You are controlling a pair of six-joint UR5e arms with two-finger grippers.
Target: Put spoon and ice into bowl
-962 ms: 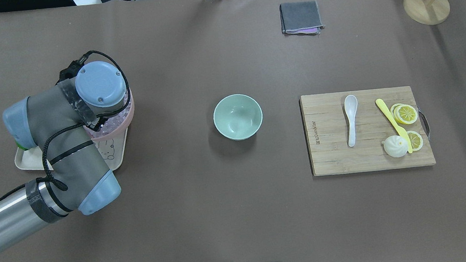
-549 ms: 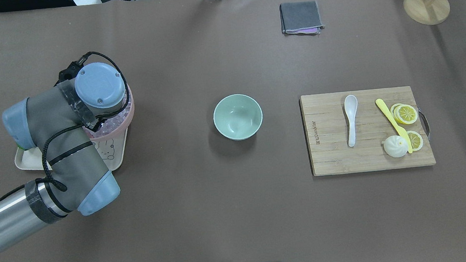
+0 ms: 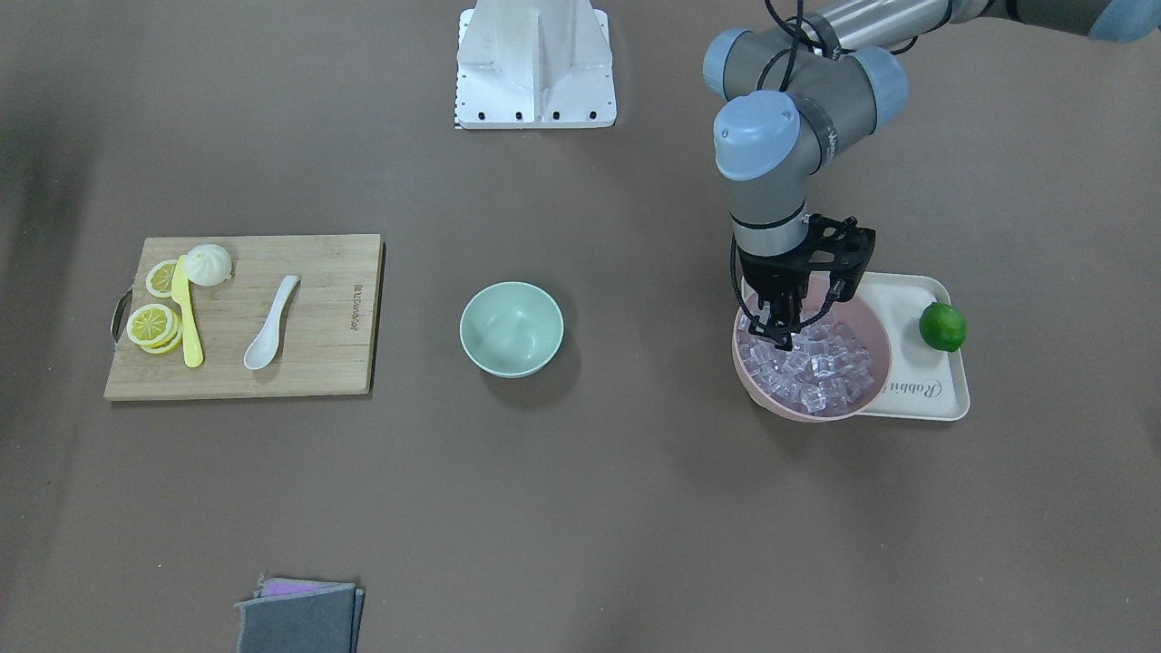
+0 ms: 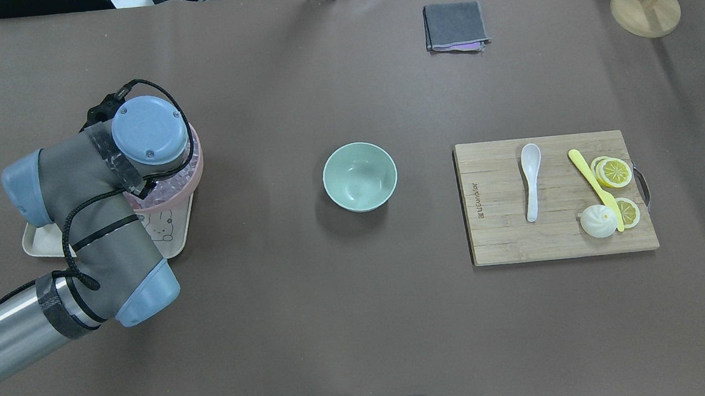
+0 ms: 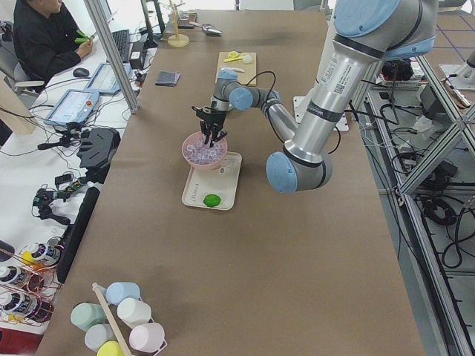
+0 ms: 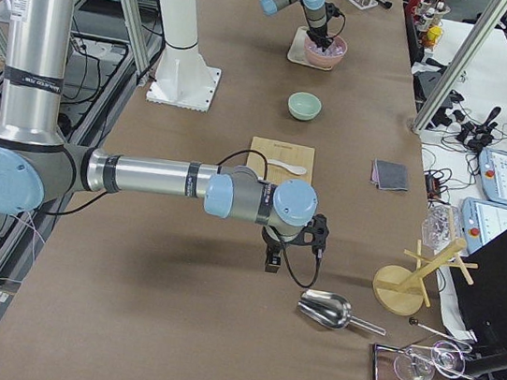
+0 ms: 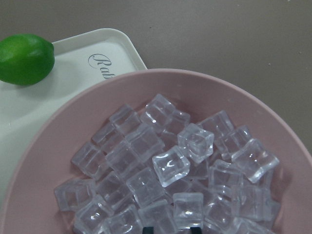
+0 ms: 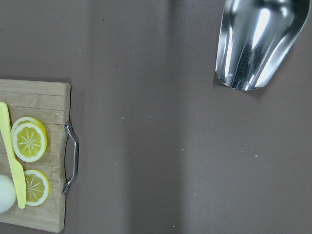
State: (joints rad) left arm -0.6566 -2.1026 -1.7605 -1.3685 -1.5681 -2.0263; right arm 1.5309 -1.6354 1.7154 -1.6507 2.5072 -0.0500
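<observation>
Brown table (image 4: 363,324) — 2 bowls (image 4: 342,189), 1 spoon (image 4: 531,179), left hand (image 3: 780,340) over ice (image 7: 170,165) — grip: cannot tell.

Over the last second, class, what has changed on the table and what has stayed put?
The left arm crept slightly toward the robot's side over the pink bowl of ice; whether its gripper closed on anything, I cannot tell. The spoon, mint bowl and cutting board stayed put.

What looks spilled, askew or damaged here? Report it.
Nothing stands out. All the ice sits inside the pink bowl, none on the tray or table; the spoon lies flat on the cutting board; the green bowl stands upright, empty.
</observation>
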